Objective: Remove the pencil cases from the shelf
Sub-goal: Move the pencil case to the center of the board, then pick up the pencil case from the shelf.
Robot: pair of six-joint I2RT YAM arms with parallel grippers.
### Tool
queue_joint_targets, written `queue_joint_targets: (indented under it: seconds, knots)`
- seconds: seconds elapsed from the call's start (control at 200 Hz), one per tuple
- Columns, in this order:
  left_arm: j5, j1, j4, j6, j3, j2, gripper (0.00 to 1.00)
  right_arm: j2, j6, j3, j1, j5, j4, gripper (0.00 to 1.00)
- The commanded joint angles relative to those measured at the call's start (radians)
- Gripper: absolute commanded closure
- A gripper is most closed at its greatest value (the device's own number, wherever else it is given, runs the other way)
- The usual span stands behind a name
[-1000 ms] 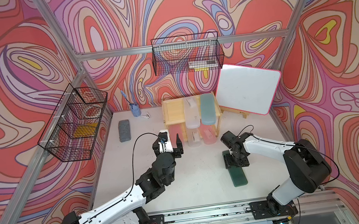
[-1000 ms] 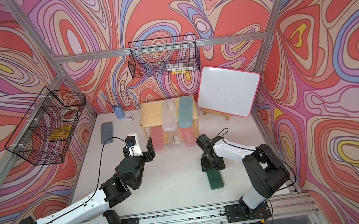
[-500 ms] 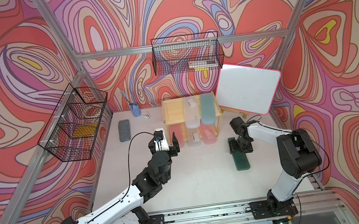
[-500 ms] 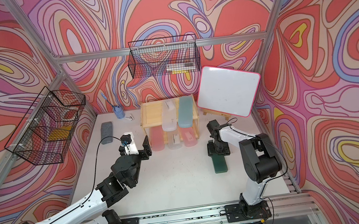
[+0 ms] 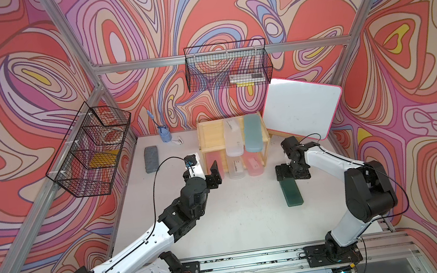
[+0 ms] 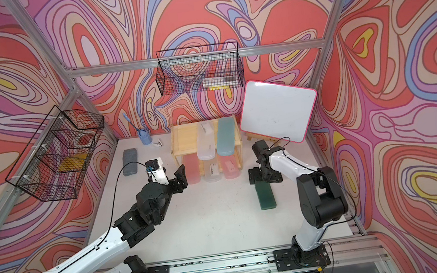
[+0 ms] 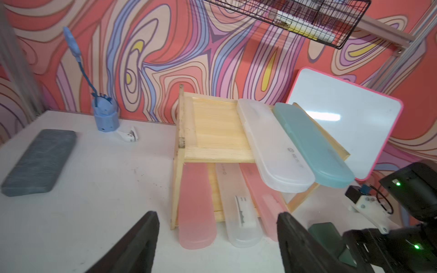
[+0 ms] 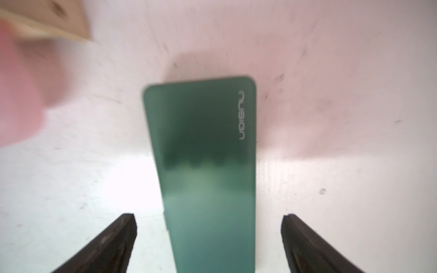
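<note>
The light wooden shelf (image 5: 211,135) stands at the back of the table. Its top tier carries a frosted clear pencil case (image 5: 233,138) and a teal one (image 5: 253,134). Three cases stick out of the lower tier: pink (image 7: 196,212), frosted clear (image 7: 238,212), and pink (image 7: 264,201). A dark green case (image 5: 291,193) lies flat on the table to the shelf's right. My right gripper (image 8: 209,216) hovers open over its far end (image 8: 203,132), its fingers clear of both sides. My left gripper (image 7: 217,216) is open and empty just in front of the lower tier.
A whiteboard easel (image 5: 302,110) leans right of the shelf, close behind my right arm. A grey felt block (image 5: 151,159), a blue cup (image 5: 165,133) and a white clip (image 5: 177,140) lie at the back left. Black wire baskets hang on the left wall (image 5: 92,155) and back wall (image 5: 227,69).
My right gripper carried the dark green case farther back, set it on the table and opened, letting it go. My left gripper stayed about where it was.
</note>
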Motion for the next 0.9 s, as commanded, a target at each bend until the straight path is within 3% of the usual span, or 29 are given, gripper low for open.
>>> queue_joint_targets:
  seconds: [0.0,0.145,0.215,0.426,0.726,0.841,0.891]
  knots:
    - [0.259,0.034,-0.019,-0.28,0.056,0.074,0.19,-0.103,0.006,0.106,-0.003,0.027,-0.027,0.02]
    - [0.523,0.14,0.158,-0.535,0.05,0.214,0.16,-0.121,-0.015,0.188,-0.004,0.009,-0.06,0.02]
    - [0.593,0.179,0.246,-0.606,0.04,0.273,0.13,-0.117,-0.022,0.197,-0.004,0.008,-0.066,0.02]
    - [0.63,0.214,0.377,-0.679,0.069,0.367,0.07,-0.121,-0.031,0.172,-0.004,-0.006,-0.04,0.02]
    - [0.657,0.214,0.455,-0.743,0.135,0.492,0.08,-0.115,-0.031,0.171,-0.004,-0.022,-0.026,0.02]
    - [0.65,0.216,0.461,-0.748,0.142,0.515,0.17,-0.116,-0.031,0.173,-0.004,-0.027,-0.026,0.02]
    - [0.647,0.216,0.463,-0.749,0.145,0.52,0.29,-0.117,-0.031,0.174,-0.004,-0.027,-0.026,0.02]
